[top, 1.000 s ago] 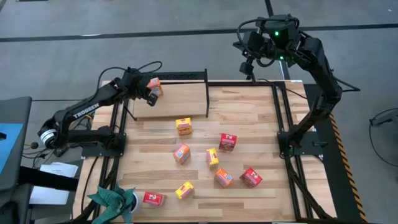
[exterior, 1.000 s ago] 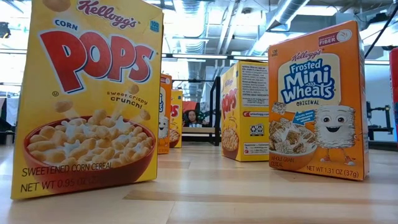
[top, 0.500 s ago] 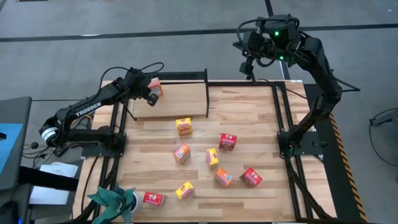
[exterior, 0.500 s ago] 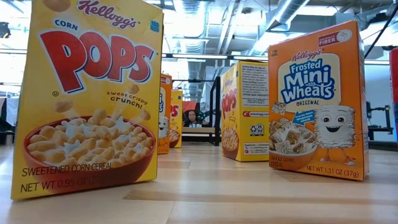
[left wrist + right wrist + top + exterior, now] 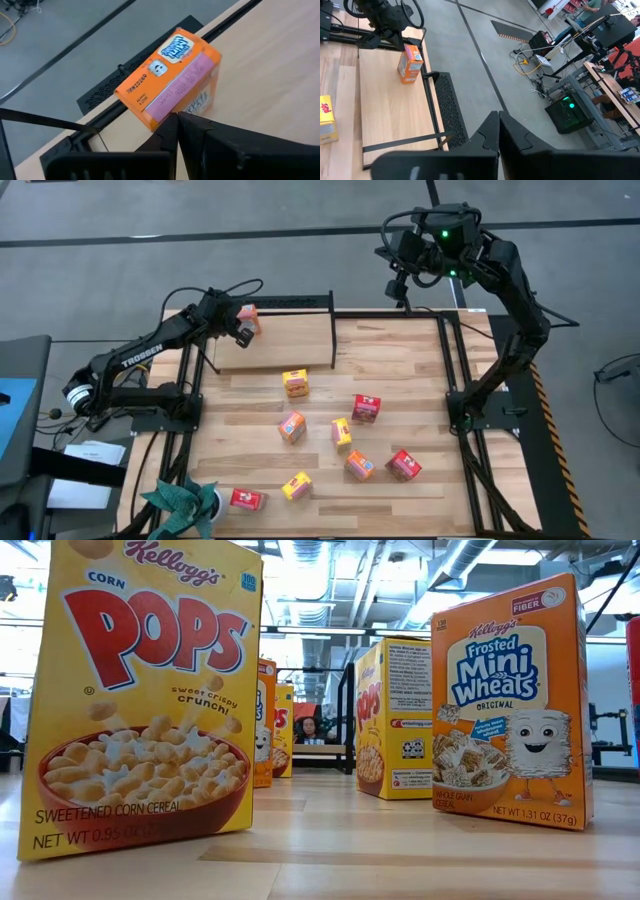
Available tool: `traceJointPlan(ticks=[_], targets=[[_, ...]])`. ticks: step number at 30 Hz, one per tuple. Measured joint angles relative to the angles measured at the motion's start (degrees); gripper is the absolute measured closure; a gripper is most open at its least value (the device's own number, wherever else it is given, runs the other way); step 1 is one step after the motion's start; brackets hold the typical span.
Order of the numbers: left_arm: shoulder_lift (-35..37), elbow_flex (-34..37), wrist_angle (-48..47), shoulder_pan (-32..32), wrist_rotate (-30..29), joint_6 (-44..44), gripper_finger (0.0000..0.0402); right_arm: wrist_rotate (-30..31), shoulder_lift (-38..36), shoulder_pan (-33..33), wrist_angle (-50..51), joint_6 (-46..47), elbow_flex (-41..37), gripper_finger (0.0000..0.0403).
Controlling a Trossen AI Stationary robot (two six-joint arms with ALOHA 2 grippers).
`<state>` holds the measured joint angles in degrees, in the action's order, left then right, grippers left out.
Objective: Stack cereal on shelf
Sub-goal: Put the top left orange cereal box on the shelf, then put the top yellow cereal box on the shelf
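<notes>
We had one orange cereal box [image 5: 247, 319] on the shelf [image 5: 290, 345], left tool [image 5: 241, 333] closed beside it, not gripping; right tool [image 5: 399, 283] closed, empty, parked high; eight boxes [image 5: 295, 383] left on the worktop [image 5: 400, 400]

This is a robotics lab or workshop. A wooden worktop [image 5: 400, 380] stands on a grey concrete floor [image 5: 150, 260] crossed by dark lines. Overhead, the low view shows exposed pipes and ducts [image 5: 470, 555] and strip lights [image 5: 320, 630]. Beyond the worktop's far edge, the right wrist view shows loose cables [image 5: 527, 62], a dark box with a green light [image 5: 568, 111], and benches [image 5: 615, 92] loaded with equipment. A person [image 5: 307, 728] sits far back in the room.
</notes>
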<state>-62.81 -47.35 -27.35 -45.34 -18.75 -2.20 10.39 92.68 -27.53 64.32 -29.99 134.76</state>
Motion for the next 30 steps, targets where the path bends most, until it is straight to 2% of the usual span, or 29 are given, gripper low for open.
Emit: traceJointPlan(ticks=[9,23,30], targets=[[0.0,0.0,-0.1,0.0,-0.6,-0.2,0.0401,0.0,0.0,0.0,0.0,0.0,0.0,0.0361],[0.0,0.0,-0.4,0.0,-1.1,-0.8,0.0401,0.0,0.0,0.0,0.0,0.0,0.0,0.0384],[0.8,-1.8,-4.1,0.8,1.6,1.8,0.0401,0.0,0.0,0.0,0.0,0.0,0.0,0.0364]])
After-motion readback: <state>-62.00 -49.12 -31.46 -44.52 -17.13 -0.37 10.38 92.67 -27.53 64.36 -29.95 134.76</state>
